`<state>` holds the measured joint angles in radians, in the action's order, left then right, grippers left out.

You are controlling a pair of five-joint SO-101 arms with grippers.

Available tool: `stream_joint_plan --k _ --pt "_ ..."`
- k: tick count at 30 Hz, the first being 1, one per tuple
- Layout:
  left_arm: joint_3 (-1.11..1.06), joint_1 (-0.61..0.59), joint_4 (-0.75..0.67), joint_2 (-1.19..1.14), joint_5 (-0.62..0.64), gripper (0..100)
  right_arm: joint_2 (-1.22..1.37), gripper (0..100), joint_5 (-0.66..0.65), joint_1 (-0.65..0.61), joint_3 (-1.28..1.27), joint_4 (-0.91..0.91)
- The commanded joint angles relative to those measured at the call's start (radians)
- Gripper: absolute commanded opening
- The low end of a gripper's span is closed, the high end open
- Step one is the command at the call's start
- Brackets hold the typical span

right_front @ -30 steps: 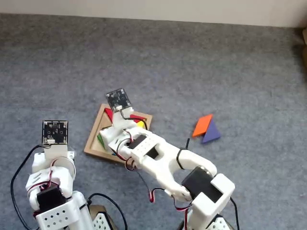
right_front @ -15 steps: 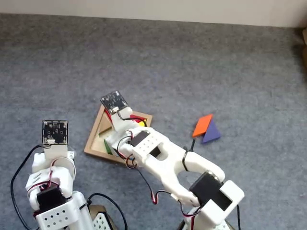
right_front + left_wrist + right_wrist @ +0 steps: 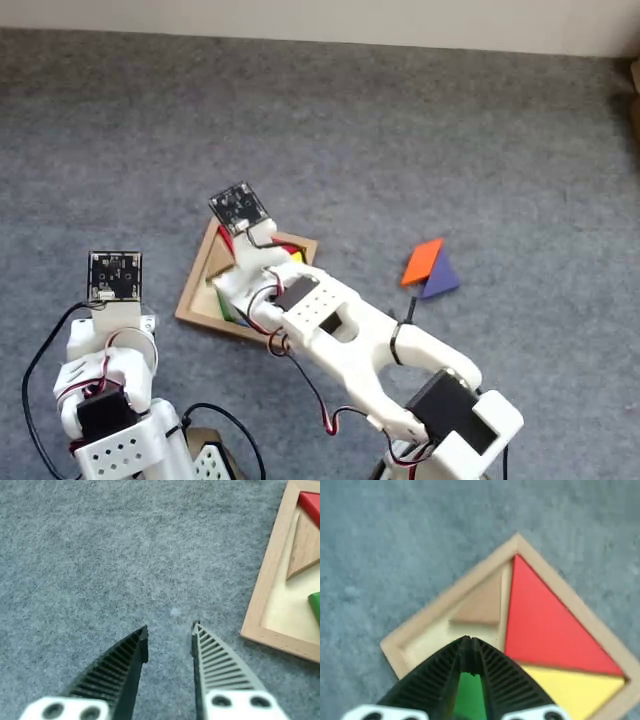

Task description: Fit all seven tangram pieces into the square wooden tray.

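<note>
On the grey carpet (image 3: 400, 120), from above: square wooden tray (image 3: 193, 292), set corner-on under the right arm (image 3: 340, 335). The orange piece (image 3: 423, 260) and purple triangle (image 3: 443, 280) are touching, well apart from the tray.

Left wrist view: left gripper (image 3: 169, 630), jaws parted and empty, over carpet just beside the tray rim.

Right wrist view: right gripper (image 3: 469, 641), tips pressed together above the tray. The red triangle (image 3: 545, 625), yellow piece (image 3: 575, 690) and wood-coloured triangle (image 3: 480, 605) lie inside. The green piece (image 3: 470, 692) shows in the gap behind the tips.
</note>
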<state>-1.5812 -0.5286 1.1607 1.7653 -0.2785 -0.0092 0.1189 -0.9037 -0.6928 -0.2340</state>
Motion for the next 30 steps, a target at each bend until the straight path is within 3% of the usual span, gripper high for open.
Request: stream_joint_plan --k 1,11,19,30 --pt "0.010 -0.012 -0.005 0.056 0.002 16 0.018 0.5 -0.012 0.010 0.041 0.094" --pt "0.008 -0.012 -0.005 0.056 0.002 16 0.246 0.5 -0.008 0.008 0.226 0.131" --pt "0.008 -0.010 -0.005 0.056 0.002 16 0.260 0.5 -0.012 0.008 0.225 0.127" --pt "0.008 -0.010 -0.005 0.056 0.002 16 0.257 0.5 -0.015 0.005 0.177 -0.237"
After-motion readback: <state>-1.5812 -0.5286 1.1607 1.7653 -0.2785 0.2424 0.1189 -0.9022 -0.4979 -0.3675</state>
